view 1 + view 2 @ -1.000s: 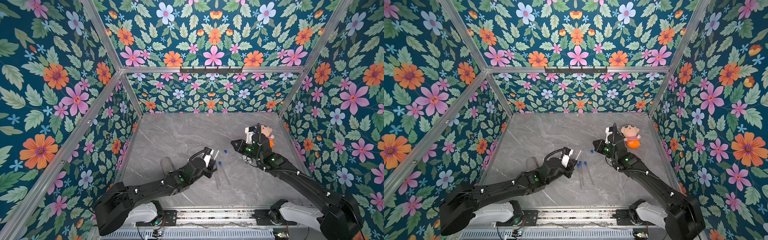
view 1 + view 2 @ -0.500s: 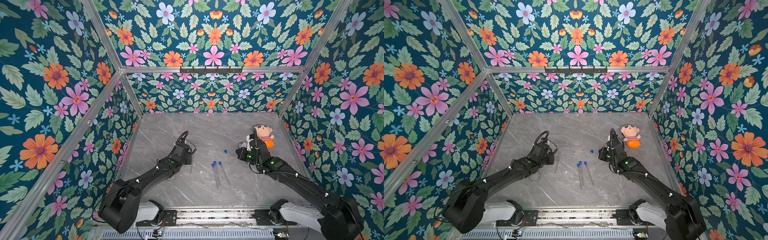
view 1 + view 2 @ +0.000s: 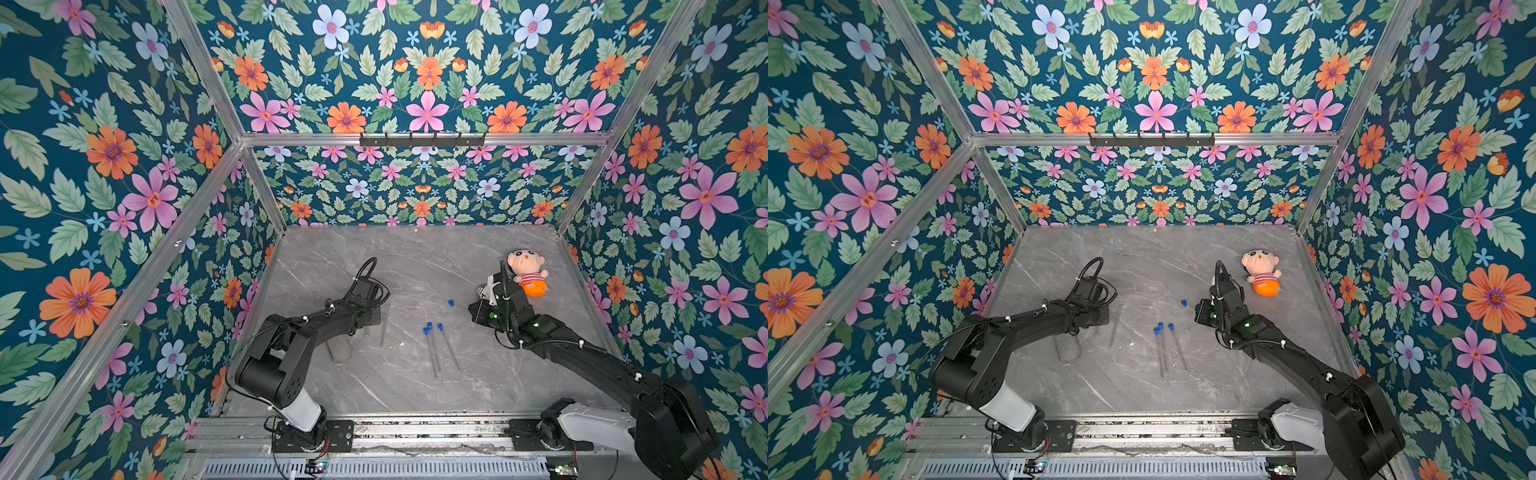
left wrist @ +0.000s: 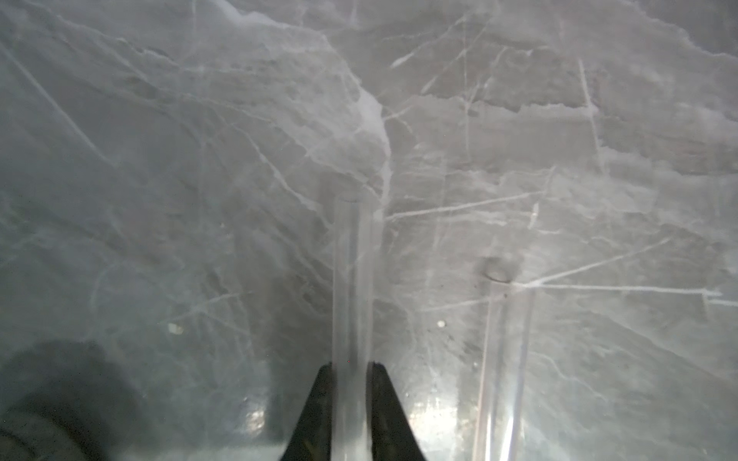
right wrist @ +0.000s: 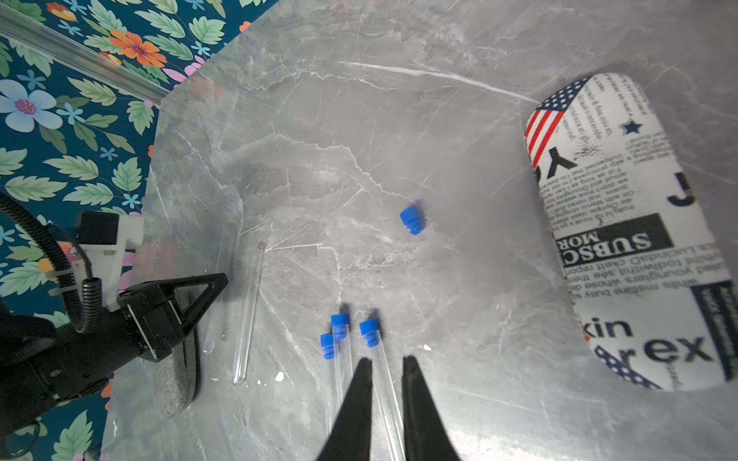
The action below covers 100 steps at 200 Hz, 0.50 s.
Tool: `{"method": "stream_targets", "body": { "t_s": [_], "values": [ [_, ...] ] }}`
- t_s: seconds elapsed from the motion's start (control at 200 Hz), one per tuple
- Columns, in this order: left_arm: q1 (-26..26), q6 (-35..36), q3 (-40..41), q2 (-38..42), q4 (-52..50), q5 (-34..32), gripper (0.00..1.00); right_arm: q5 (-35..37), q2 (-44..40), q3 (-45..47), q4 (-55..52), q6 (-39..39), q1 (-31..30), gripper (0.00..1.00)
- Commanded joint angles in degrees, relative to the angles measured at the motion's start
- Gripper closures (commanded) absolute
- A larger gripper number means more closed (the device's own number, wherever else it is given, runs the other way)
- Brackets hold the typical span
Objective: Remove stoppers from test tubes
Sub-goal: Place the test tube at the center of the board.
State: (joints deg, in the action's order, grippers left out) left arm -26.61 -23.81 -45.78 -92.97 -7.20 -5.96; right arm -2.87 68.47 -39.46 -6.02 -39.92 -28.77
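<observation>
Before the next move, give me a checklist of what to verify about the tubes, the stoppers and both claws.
1. Left claw closed on a thin clear uncapped test tube: ok.
2. Right claw empty: ok, closed, nothing between its tips.
3. All stoppers off: not ok, three clear tubes wear their bright blue plastic stoppers.
4. Loose blue stopper lying clear of those tubes: ok.
5. Second removed stopper located: cannot tell, none other visible.
6. White newsprint-patterned case away from the tubes: ok.
</observation>
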Motion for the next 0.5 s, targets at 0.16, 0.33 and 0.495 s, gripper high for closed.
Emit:
{"method": "stream_targets", "body": {
  "t_s": [0.16,0.33,0.495],
  "values": [
    [0.2,0.3,-1.4,-2.6,-1.0,-1.6,0.78,-0.9,1.1,0.8,4.1,-0.6,0.0,1.0],
    [0.2,0.1,-1.2,-2.8,-1.1,-2.0,0.74,-1.0,1.5,1.1,4.7,-0.9,0.0,1.0],
    [0.2,0.0,-1.2,-1.7,-1.1,-2.0,0.7,-0.5,1.6,0.4,4.3,-0.5,-0.1,1.0]
  ]
}}
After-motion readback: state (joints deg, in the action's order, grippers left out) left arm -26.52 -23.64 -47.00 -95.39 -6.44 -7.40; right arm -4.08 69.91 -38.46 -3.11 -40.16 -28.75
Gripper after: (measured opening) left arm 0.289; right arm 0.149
